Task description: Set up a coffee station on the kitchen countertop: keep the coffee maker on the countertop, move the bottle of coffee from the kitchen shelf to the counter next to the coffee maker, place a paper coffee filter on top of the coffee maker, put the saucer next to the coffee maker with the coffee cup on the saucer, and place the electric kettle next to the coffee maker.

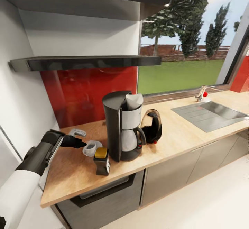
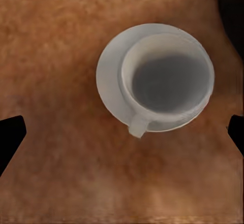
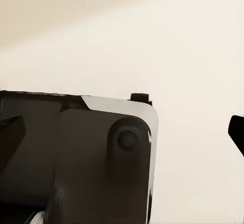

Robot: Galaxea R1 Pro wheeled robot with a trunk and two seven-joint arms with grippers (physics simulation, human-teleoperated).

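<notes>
The coffee maker stood on the wooden countertop, a tall black machine with a silver-white housing, a glass carafe with a black handle, and the white paper coffee filter sitting as a cone on top of it. Just beside it, on the sink side, was the electric kettle, rounded dark glass with a black handle and a red switch. At the counter's front edge, close against the machine, stood the bottle of coffee, dark and squarish with a yellow-orange cap and a pale label. The coffee cup sat on the saucer near the machine, behind the bottle, with the left gripper right at it. The thin black kitchen shelf ran along the wall above. The left wrist view looked straight down and gave what the head view did not: the white cup sat off-centre on the round saucer, its handle overhanging the rim, while the gripper's dark fingertips stood wide apart at the edges, touching nothing. The right wrist view showed a dark part of the robot's own body against a pale surface, with the right gripper's fingertips spread apart.
</notes>
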